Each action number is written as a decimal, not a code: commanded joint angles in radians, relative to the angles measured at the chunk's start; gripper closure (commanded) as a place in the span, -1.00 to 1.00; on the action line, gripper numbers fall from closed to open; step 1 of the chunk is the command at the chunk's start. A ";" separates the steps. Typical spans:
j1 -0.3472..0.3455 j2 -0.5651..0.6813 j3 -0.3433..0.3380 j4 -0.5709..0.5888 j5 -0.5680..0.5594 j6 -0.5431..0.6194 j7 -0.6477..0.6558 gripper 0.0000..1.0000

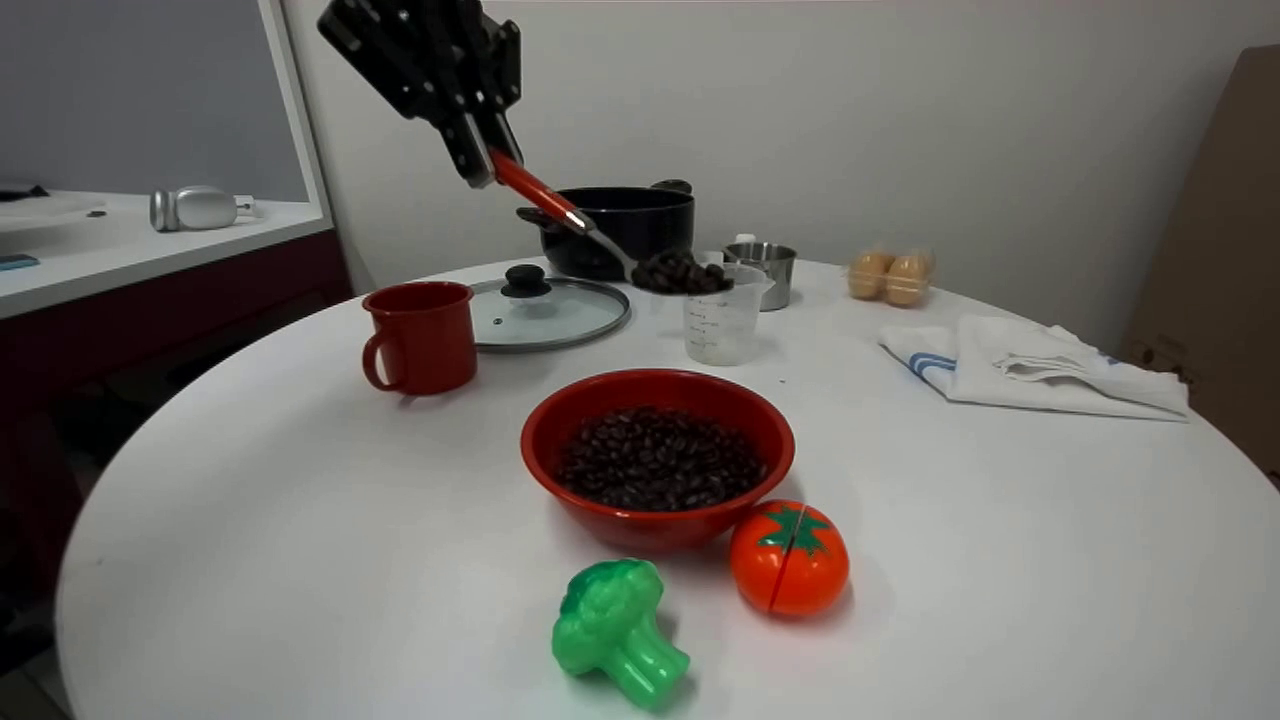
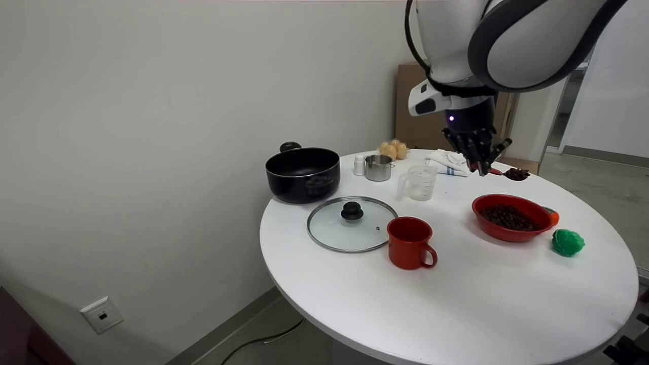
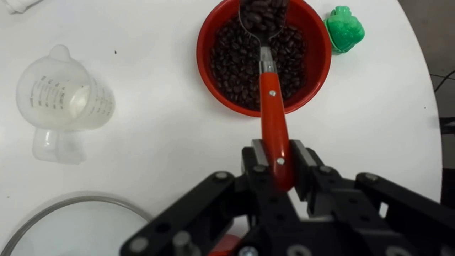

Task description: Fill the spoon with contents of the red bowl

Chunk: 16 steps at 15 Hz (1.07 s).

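The red bowl stands on the white table with dark beans inside; it also shows in an exterior view and the wrist view. My gripper is shut on the red handle of the spoon. In the wrist view the gripper pinches the end of the spoon's handle between both fingers. The spoon's head carries a heap of beans, also seen in an exterior view. The spoon is in the air, higher than the bowl and apart from it.
A red mug, a glass lid, a black pot, a clear measuring cup and a metal cup stand behind the bowl. A toy tomato and toy broccoli lie beside it. A towel lies at one side.
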 commanded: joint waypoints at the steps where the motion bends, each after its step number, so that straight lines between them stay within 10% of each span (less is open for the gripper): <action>1: -0.012 0.054 -0.008 0.018 0.020 0.005 -0.004 0.90; 16: -0.049 0.246 0.000 0.131 0.199 0.102 -0.100 0.90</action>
